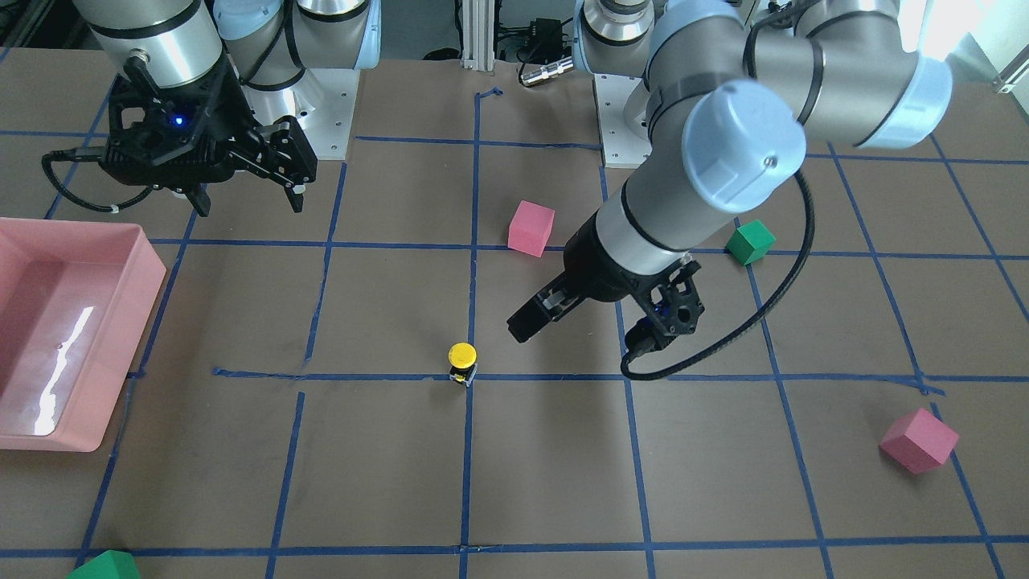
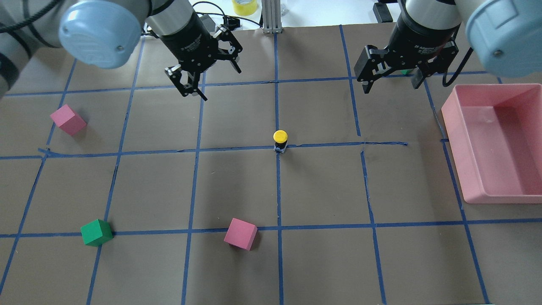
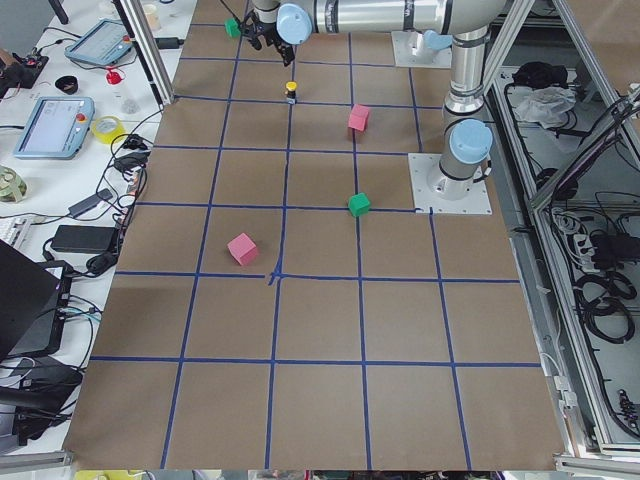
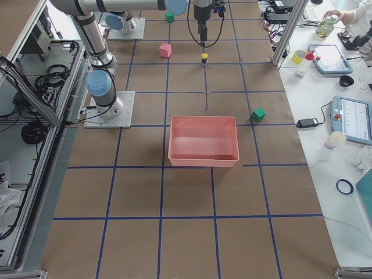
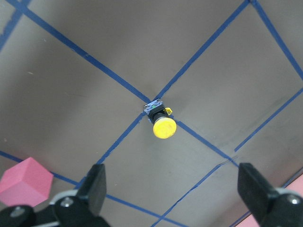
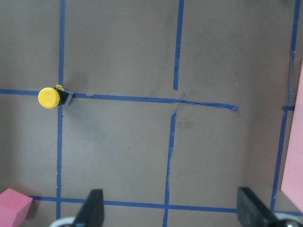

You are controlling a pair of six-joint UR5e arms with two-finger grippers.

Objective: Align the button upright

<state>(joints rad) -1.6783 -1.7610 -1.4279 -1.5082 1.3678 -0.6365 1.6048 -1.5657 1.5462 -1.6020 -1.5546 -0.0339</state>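
Standing button beyond left end effector

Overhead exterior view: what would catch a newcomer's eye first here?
The button, yellow cap up, stands on a blue tape crossing in the middle of the table. The left gripper and the right gripper hang open above the table on either side of it, and neither touches it. A big pink tray sits on the robot's right.
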